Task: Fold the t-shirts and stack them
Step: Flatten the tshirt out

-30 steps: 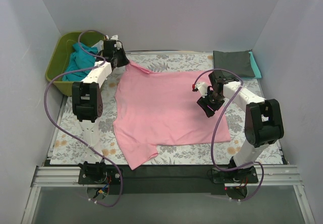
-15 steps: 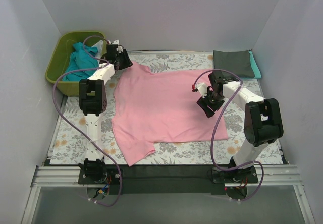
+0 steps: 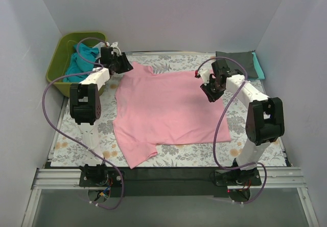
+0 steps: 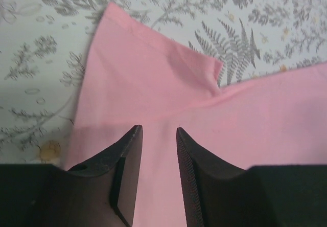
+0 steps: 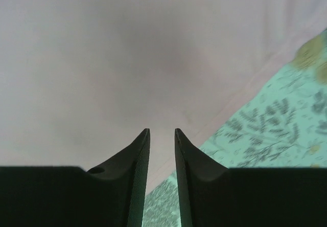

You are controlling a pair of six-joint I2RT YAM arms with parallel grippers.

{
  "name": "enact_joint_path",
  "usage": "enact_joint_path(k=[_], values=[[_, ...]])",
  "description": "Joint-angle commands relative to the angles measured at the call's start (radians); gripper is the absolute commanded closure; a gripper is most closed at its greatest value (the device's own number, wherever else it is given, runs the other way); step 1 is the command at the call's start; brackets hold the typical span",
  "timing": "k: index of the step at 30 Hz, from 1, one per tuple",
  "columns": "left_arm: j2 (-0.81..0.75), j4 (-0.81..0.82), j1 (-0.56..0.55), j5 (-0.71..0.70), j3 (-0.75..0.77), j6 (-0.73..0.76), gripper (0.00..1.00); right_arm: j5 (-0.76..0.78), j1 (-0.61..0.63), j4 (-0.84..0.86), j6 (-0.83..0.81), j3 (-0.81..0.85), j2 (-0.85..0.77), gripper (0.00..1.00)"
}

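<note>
The pink t-shirt lay spread flat on the floral table cloth, not yet folded. The left gripper hung over its far left sleeve, jaws parted and empty. The right gripper hovered near the shirt's far right edge, jaws narrowly apart, holding nothing. Laying-out looked done; the first fold likely called for each gripper to pinch an edge. A folded dark grey t-shirt sat in the far right corner.
</note>
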Motion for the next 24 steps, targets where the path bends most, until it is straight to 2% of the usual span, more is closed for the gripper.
enact_joint_path(k=[1, 5, 7, 10, 15, 18, 24], values=[[-0.13, -0.061, -0.03, 0.011, -0.083, 0.1, 0.68, 0.016, -0.008, 0.136, 0.093, 0.146, 0.078, 0.72], [-0.126, -0.171, -0.032, -0.001, -0.104, 0.155, 0.68, 0.039, -0.01, 0.191, 0.145, 0.315, 0.236, 0.74], [-0.14, -0.181, -0.032, -0.017, -0.13, 0.171, 0.66, 0.054, -0.013, 0.214, 0.168, 0.408, 0.293, 0.75], [-0.137, -0.187, -0.032, -0.046, -0.156, 0.195, 0.62, 0.082, -0.015, 0.232, 0.193, 0.509, 0.402, 0.8], [-0.088, -0.198, -0.032, -0.155, -0.144, 0.206, 0.63, 0.182, -0.018, 0.303, 0.217, 0.565, 0.532, 0.91], [-0.022, -0.216, -0.032, -0.239, -0.103, 0.221, 0.66, 0.238, -0.021, 0.32, 0.217, 0.605, 0.6, 0.96], [0.118, -0.285, -0.019, -0.32, 0.078, 0.284, 0.68, 0.311, -0.028, 0.311, 0.208, 0.671, 0.678, 0.95]])
